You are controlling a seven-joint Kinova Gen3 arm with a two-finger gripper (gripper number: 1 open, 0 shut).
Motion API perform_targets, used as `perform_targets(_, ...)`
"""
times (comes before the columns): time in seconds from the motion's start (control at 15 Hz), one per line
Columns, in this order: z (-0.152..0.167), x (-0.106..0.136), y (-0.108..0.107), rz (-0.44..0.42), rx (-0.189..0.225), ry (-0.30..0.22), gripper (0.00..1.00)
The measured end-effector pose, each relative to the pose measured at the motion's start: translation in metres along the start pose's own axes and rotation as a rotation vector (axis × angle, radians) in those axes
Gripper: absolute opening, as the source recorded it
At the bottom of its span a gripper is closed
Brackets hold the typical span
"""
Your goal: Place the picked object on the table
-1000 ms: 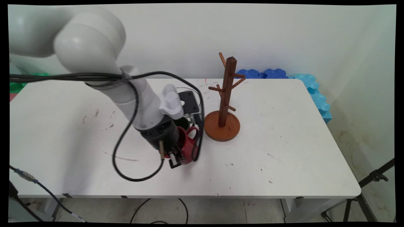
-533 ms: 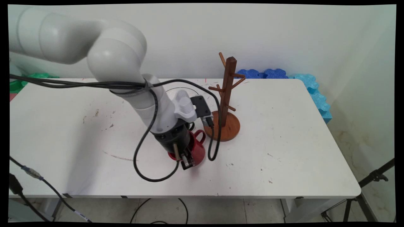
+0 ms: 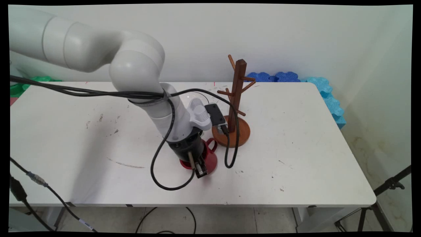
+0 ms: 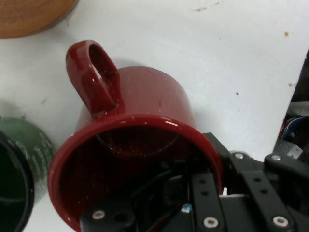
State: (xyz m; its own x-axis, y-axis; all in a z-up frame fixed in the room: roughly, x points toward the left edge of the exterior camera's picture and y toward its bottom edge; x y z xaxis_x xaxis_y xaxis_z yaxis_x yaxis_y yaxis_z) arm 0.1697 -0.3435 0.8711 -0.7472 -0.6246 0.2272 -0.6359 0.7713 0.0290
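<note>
My gripper [image 3: 199, 168] is shut on the rim of a dark red mug [image 3: 210, 159], one finger inside it and the other outside. In the hand view the red mug [image 4: 140, 111] is tilted, its handle [image 4: 91, 72] pointing away from the gripper [image 4: 205, 188]. It hangs low over the white table [image 3: 296, 148]; I cannot tell whether it touches. A dark green mug [image 4: 14, 169] sits just beside it. The wooden mug tree [image 3: 237, 95] stands just behind and to the right, its round base [image 3: 242, 131] close to the mug's handle.
Blue foam pieces [image 3: 273, 76] and a cyan one [image 3: 329, 98] lie off the table's far right corner, and green ones [image 3: 19, 85] lie at the far left. Black cables [image 3: 164, 184] loop down from the arm to the table's near side. A tripod leg [image 3: 388, 187] stands at the right.
The gripper has moved to the right with the red mug in it, nearer to the mug tree's base. The mug tree has not moved.
</note>
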Motion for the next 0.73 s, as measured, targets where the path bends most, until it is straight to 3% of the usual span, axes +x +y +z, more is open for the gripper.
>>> perform_targets(0.13, 0.0043, 0.0024, -0.0009, -0.004, -0.001, 0.002, 0.0)
perform_targets(0.2, 0.0054, 0.0033, -0.001, -0.004, -0.002, 0.003, 1.0)
perform_targets(0.73, 0.0117, 0.0094, -0.0012, -0.02, -0.011, 0.029, 1.0)
